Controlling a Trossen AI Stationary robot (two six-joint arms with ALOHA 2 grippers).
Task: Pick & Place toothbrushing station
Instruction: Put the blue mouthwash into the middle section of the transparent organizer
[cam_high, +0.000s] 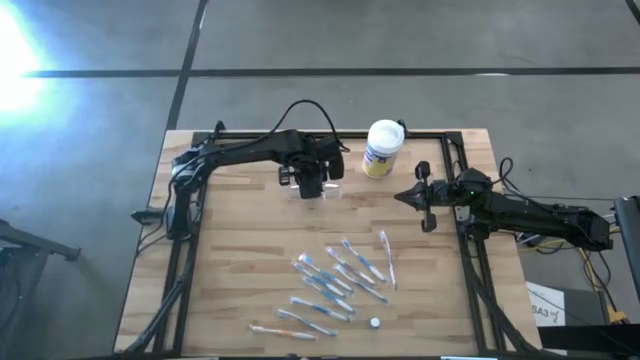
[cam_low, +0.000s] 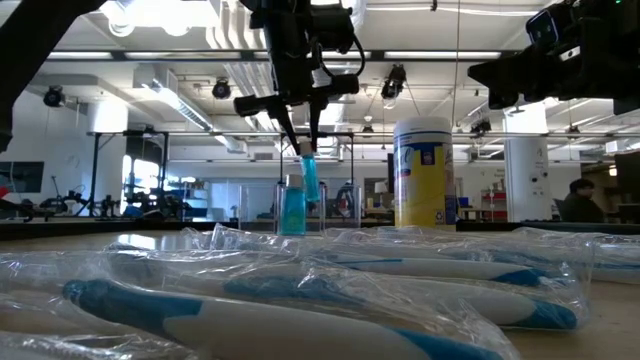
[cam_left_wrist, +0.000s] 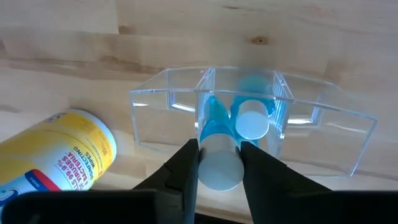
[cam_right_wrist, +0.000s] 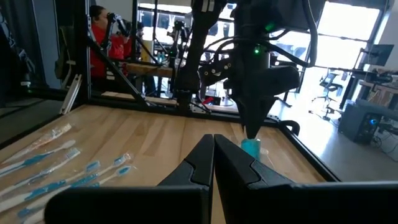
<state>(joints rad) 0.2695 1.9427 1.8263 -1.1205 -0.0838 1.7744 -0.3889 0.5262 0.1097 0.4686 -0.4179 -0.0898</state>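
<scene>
left end effector (cam_left_wrist: 219, 163) hangs directly over the toothbrushing station (cam_left_wrist: 249, 121), a low, see-through clear plastic holder split into compartments, and its two dark fingers (cam_left_wrist: 184, 168) are closed narrowly on a pale blue round-ended tube (cam_left_wrist: 217, 163) whose lower part reaches down into the holder's middle compartment. a second blue tube with a white round cap (cam_left_wrist: 252, 121) stands upright in that same middle compartment, just beside the held one. the compartments on either side of it look to hold nothing but clear plastic. in the low view the held tube (cam_low: 310, 178) hangs tilted from the fingers with the other blue tube (cam_low: 292, 207) upright beside it.

the holder stands on the light wooden desk (cam_high: 240, 260) toward its far edge, under the left end effector (cam_high: 312, 187) in the high view. just beside it stands a white cylindrical canister with a yellow label (cam_high: 381, 149). well apart, on the near half of the desk, lies a loose scatter of blue-and-white toothbrushes in clear plastic wrappers (cam_high: 335, 280), with a small white round cap (cam_high: 374, 323) near them.

right end effector (cam_right_wrist: 213, 163) hovers over the desk's right side with its fingers pressed together, holding nothing. a person in a red top (cam_right_wrist: 99, 46) stands in the room beyond the desk.
</scene>
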